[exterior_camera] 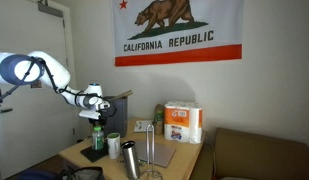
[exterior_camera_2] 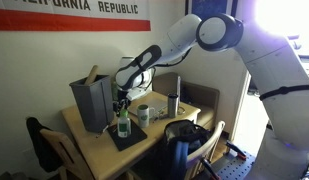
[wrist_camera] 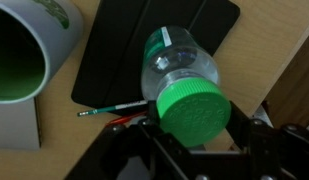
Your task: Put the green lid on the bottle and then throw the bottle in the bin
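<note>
Two dark fingers [wrist_camera: 142, 152] of the gripper [wrist_camera: 202, 132] stand one on each side of the green lid [wrist_camera: 194, 105]. They are pinching it. The lid sits on top of the bottle [wrist_camera: 179, 62]. The bottle stands up on a black mat [wrist_camera: 124, 45] on the bench [exterior_camera_2: 94, 150], right under the gripper in both exterior views.

The lid may only be resting there and may not be tight. If the gripper lets go and lifts, the lid could stick to a finger, tip and fall off. If the gripper pushes down off the middle, the slim bottle could lean and fall over, because nothing holds it at the bottom.

A white cup [wrist_camera: 24, 60] stands just beside the mat, and a steel tumbler [exterior_camera_2: 174, 103] is farther off. A falling bottle could knock the cup or roll away. The bin [exterior_camera_2: 91, 100] is tall and stands near the bottle. On the way there a loose lid could drop off, and a bottle carried too low could bump the bin's wall.
</note>
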Controlling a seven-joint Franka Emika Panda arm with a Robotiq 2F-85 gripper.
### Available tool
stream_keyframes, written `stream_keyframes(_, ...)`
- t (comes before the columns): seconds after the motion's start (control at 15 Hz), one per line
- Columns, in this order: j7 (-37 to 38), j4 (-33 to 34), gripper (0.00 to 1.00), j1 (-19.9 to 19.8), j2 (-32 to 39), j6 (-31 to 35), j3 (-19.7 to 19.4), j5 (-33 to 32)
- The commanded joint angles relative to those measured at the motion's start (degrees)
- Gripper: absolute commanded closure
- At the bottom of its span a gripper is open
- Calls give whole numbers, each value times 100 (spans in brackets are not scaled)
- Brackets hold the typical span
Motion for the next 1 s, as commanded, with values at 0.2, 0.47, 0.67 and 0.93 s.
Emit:
stream_keyframes(0.2,191,-141,58,-25,-215,-73,36,66)
stream_keyframes(0.47,180,-277,58,-42,-277,87,92,178)
stream_keyframes(0.67,212,-362,58,-37,-272,100,99,204)
stream_keyframes(0.93,383,-473,58,-36,-261,137,94,228)
